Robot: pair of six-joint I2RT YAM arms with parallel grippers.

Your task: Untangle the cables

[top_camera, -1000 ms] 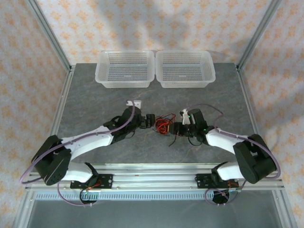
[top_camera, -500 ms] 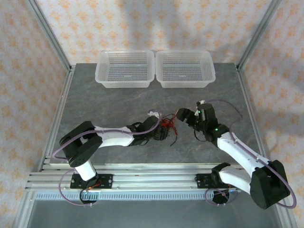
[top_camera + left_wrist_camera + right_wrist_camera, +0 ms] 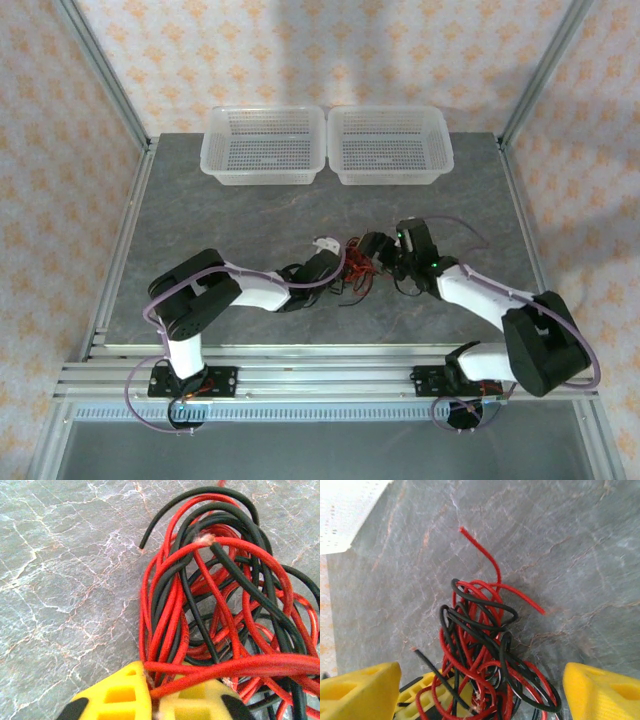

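Cables [image 3: 358, 268] lay as one red-and-black tangle on the tabletop [image 3: 200, 220], about midway across and nearer the near edge than the far one, between the two grippers. Left gripper [image 3: 152, 702]: fingers together, clamped on several red strands at the near end of the tangle. From that grip the loops ran straight away from the fingers, so the bundle's long axis followed the gripper's own line. One black free end pointed off to the upper left in the left wrist view. Right gripper [image 3: 480, 695]: fingers wide apart, one on each side of the tangle, neither seen touching it. In the right wrist view the bundle stretched away from this gripper too. One red free end pointed onward along that axis and a second red end stuck out sideways to the right, both lying on bare tabletop.
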